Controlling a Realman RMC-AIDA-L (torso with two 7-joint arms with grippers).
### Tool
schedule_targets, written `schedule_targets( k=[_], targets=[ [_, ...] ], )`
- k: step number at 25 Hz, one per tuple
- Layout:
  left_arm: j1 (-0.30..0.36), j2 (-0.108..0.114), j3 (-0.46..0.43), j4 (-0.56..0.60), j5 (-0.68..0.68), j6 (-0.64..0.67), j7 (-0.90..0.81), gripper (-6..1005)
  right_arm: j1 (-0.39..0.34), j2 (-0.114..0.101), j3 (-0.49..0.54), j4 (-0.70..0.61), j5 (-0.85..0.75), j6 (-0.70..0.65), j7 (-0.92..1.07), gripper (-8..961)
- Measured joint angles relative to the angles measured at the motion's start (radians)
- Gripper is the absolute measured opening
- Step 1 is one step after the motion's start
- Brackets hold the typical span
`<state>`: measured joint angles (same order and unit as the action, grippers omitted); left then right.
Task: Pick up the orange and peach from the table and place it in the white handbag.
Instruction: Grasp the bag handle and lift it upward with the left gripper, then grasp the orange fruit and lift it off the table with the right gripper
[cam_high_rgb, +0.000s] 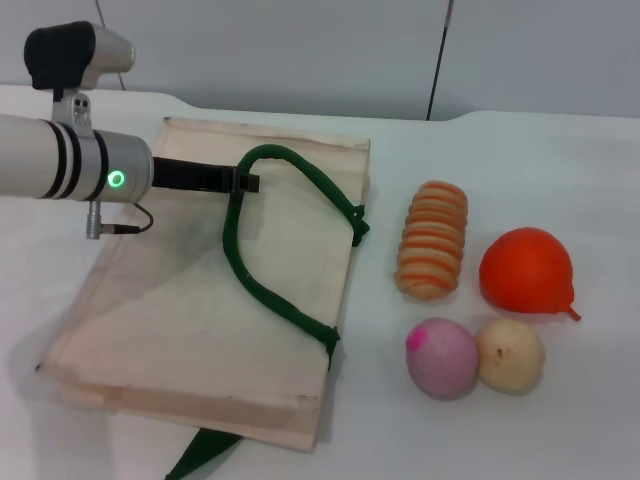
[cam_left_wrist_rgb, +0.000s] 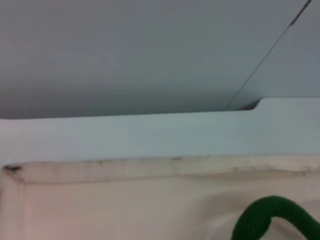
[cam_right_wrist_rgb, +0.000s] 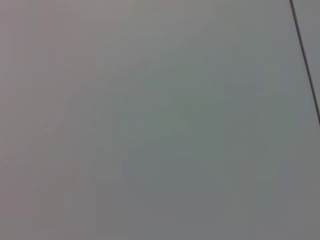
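Note:
The white handbag (cam_high_rgb: 180, 320) lies flat on the table's left half, its dark green handle (cam_high_rgb: 255, 285) looping over it. My left gripper (cam_high_rgb: 248, 183) reaches in from the left above the bag and is shut on the upper part of that handle, which arches up off the fabric. The left wrist view shows the bag's far edge (cam_left_wrist_rgb: 125, 200) and a bit of the handle (cam_left_wrist_rgb: 272, 215). The orange (cam_high_rgb: 525, 270) rests on the table at right. The peach (cam_high_rgb: 441, 358), with its magenta spot, sits nearer the front. My right gripper is out of view.
An orange-striped ridged roll (cam_high_rgb: 433, 240) lies between the bag and the orange. A pale tan fruit (cam_high_rgb: 510, 354) touches the peach on its right. The white table (cam_high_rgb: 560, 170) ends at a grey wall behind. The right wrist view shows only grey wall.

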<state>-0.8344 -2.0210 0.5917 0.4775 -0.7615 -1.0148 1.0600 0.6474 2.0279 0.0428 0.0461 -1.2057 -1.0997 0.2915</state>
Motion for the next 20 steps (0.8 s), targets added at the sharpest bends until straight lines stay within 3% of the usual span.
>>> schedule_targets(
  k=[5, 9, 15, 20],
  targets=[
    [0.009, 0.006, -0.001, 0.001, -0.035, -0.024, 0.009, 122, -0.001, 0.0, -0.005, 0.0, -0.003, -0.005, 0.0, 879],
    [0.035, 0.023, -0.002, 0.005, -0.107, -0.074, 0.037, 113, -0.004, -0.001, -0.029, -0.004, -0.069, -0.046, 0.022, 879],
    [0.103, 0.078, -0.003, -0.001, -0.364, -0.239, 0.143, 113, -0.006, -0.006, -0.132, -0.184, -0.401, -0.146, 0.321, 878],
    [0.158, 0.103, -0.003, -0.002, -0.526, -0.322, 0.187, 113, 0.006, -0.006, -0.188, -0.404, -0.722, -0.288, 0.61, 878]
  ],
)
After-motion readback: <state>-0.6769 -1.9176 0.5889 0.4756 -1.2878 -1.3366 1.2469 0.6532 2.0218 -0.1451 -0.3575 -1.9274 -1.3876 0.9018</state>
